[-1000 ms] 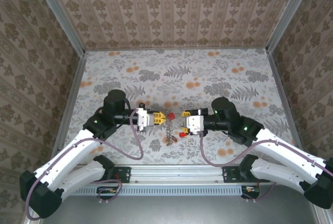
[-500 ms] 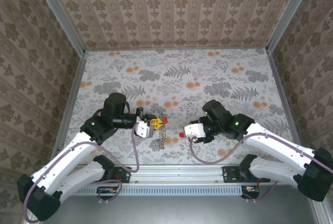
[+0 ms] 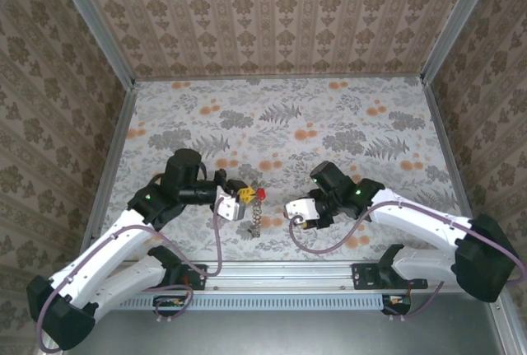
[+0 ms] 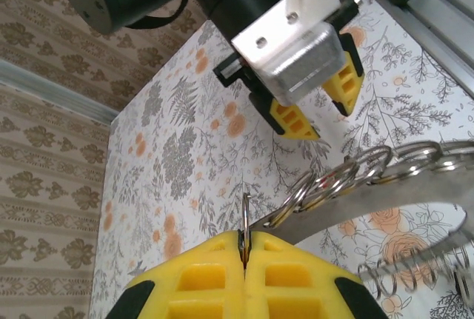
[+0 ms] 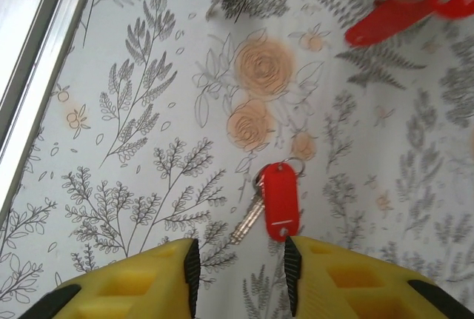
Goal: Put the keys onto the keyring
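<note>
Near front edge of worktop: left gripper fingers pressed together on keyring, coiled loops strung out beside it, red key just beside gripper tip. Right gripper fingers apart, nothing held, low over second red key lying flat on worktop just ahead of fingertips.

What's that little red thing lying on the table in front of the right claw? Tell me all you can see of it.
It is a small key. It has a bright red, plastic-looking oblong head, a short silvery metal shaft pointing to the lower left, and a thin wire loop at its upper end. It lies flat on the flowered table, just ahead of the right claw, whose yellow jaws stand open. Nothing grips it.
</note>
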`<state>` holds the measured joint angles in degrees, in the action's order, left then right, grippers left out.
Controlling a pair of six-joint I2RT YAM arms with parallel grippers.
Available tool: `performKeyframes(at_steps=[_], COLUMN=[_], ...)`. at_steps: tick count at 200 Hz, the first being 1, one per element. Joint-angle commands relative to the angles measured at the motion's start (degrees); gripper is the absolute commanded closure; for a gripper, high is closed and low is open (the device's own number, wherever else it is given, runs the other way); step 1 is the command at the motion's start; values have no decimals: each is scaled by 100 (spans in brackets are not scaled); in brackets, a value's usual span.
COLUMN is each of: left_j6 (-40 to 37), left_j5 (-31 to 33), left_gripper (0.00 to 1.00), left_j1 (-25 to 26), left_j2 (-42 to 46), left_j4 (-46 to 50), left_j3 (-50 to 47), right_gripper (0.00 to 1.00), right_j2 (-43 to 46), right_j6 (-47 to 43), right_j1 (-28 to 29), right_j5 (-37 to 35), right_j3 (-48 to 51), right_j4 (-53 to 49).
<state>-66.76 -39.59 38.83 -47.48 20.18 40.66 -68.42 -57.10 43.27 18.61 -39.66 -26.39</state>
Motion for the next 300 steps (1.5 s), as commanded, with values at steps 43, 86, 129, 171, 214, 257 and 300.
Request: performKeyframes(at_steps=[43,86,129,171,214,257,300], left_j6=[922,1459,2187,2714,3359,3847,4031], left_j5=[-18,125,18,150,435,534,836], left_gripper=[100,100,100,100,100,100,100], left_j1=[-446,-720,-1123,-1584,-1992,-2191,-2226], left_j2=[243,220,251,449,470,371,454], left_j4=[-653,-806,-812,-1015,-1239,-1577,-1805], left_j3=[-418,-528,-533,-740,-802,-832,-891], right_gripper=[63,58,60,61,64,71,68], right_j2=[-618,-1340,-1718,-2115,-2321,-1940,-2471], right_j6=[152,772,1694,1834,5165,8851,9690], right_j1=[-12,1,449,553,942,1135,1237], right_j5=[253,-204,-1058,-1424,-3039,-3269,-2663], right_j3=[-60,-56,-416,-697,-2023,-2424,-2707], right_j4=[286,1510,1690,1287,-72,-1608,-2367])
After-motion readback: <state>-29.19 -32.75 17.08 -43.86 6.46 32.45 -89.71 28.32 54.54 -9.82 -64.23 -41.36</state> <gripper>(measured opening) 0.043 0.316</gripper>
